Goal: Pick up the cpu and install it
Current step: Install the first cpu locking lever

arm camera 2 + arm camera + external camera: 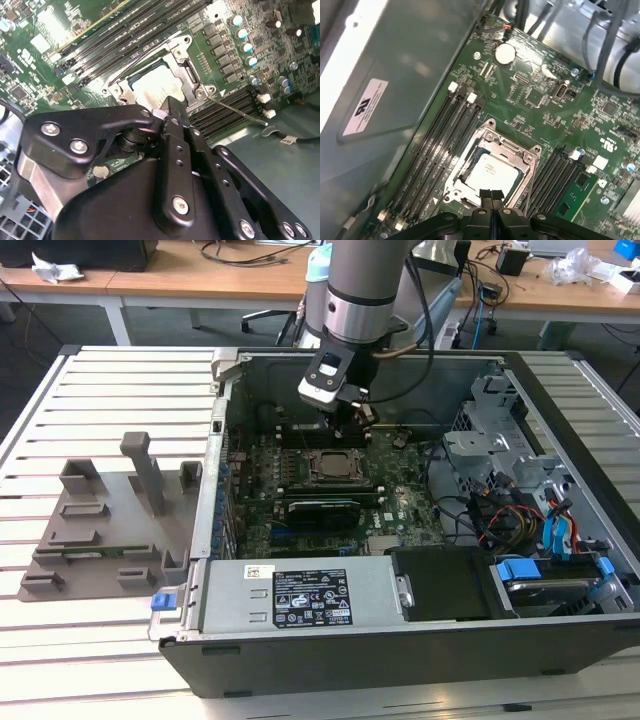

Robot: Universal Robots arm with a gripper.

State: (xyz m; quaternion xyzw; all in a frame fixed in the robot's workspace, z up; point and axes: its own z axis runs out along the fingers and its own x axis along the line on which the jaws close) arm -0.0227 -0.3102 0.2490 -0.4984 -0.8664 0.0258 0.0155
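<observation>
The cpu [493, 172], a small square chip with a silvery top, lies flat inside the silvery metal socket frame [508, 143] on the green motherboard [400, 502]. It also appears in the exterior view as the cpu [330, 464] and in the second wrist view as the cpu [156, 86]. My gripper [491, 195] hovers just above one edge of the chip, its two black fingers pressed together with nothing between them. In the exterior view the gripper [356, 422] hangs inside the open case, just behind the socket. The socket's thin metal lever [235, 107] sticks out sideways.
The open computer case [220, 440] lies on a slatted white table. A grey power supply box [300, 597] fills its front, and drive bays with blue and orange cables [530, 510] sit at the exterior view's right. A grey fixture [110, 520] stands outside at the left. Memory slots [445, 135] flank the socket.
</observation>
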